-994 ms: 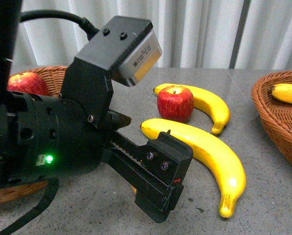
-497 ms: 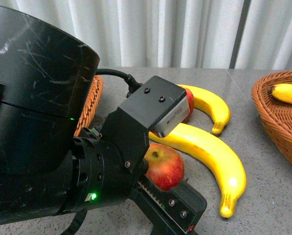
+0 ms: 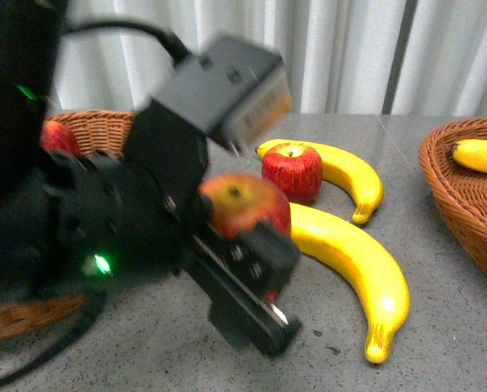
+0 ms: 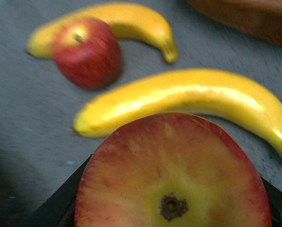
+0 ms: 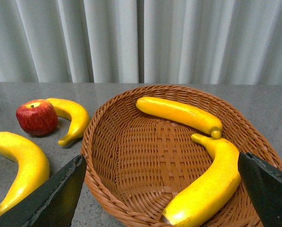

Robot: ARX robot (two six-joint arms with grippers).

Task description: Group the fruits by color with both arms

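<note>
My left gripper (image 3: 245, 238) is shut on a red apple (image 3: 243, 206) with yellow streaks and holds it above the table; the arm is blurred. In the left wrist view this apple (image 4: 171, 175) fills the space between the jaws, stem pit facing the camera. A second red apple (image 3: 292, 171) stands on the table against a far banana (image 3: 350, 173). A near banana (image 3: 359, 263) lies in front of them. My right gripper (image 5: 162, 194) is open and empty above the right basket (image 5: 91, 156), which holds two bananas (image 5: 179, 113) (image 5: 209, 182).
A left wicker basket (image 3: 104, 126) behind my left arm holds another red apple (image 3: 58, 137). The right basket (image 3: 460, 192) stands at the right edge with a banana (image 3: 480, 155) showing. White curtains hang behind the grey table.
My left arm has risen from low over the table with the red apple in its jaws. The apple now sits higher and further back. The loose fruit has not moved.
</note>
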